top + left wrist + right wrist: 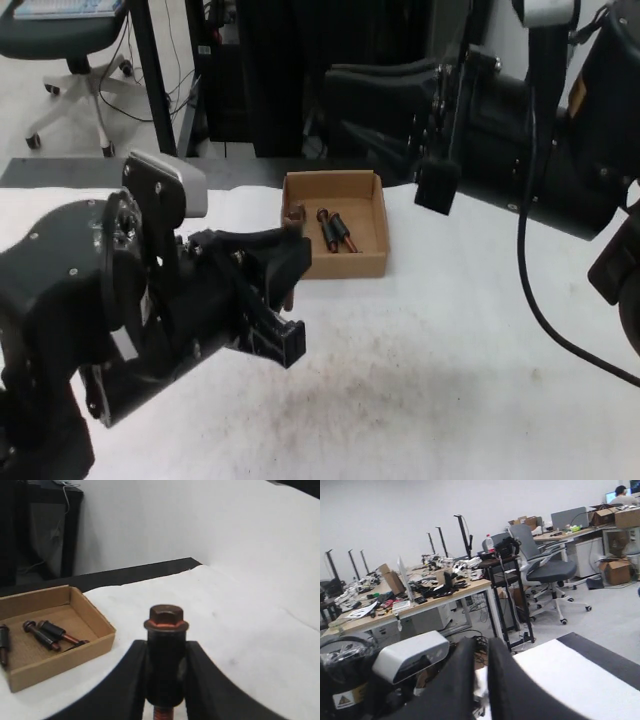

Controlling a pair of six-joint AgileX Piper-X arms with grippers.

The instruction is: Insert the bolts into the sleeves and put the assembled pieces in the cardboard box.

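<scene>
My left gripper (166, 652) is shut on an assembled piece (166, 625), a copper-coloured hex-head bolt standing upright in a black sleeve. In the high view this gripper (290, 232) holds the piece (293, 212) at the left front corner of the cardboard box (381, 228). Inside the box (60, 662) lie two assembled pieces (47, 632) side by side, with another (4, 647) at the frame's edge. The two also show in the high view as assembled pieces (337, 231). My right gripper (437, 185) hangs raised beyond the box's right side, and its fingers (462, 680) are shut with nothing between them.
A white cloth (450, 370) covers the bench, with a faint dirty patch near the front middle. The bench's dark far edge (140, 572) runs behind the box. Beyond it stand office chairs (550, 572) and cluttered desks (420, 595).
</scene>
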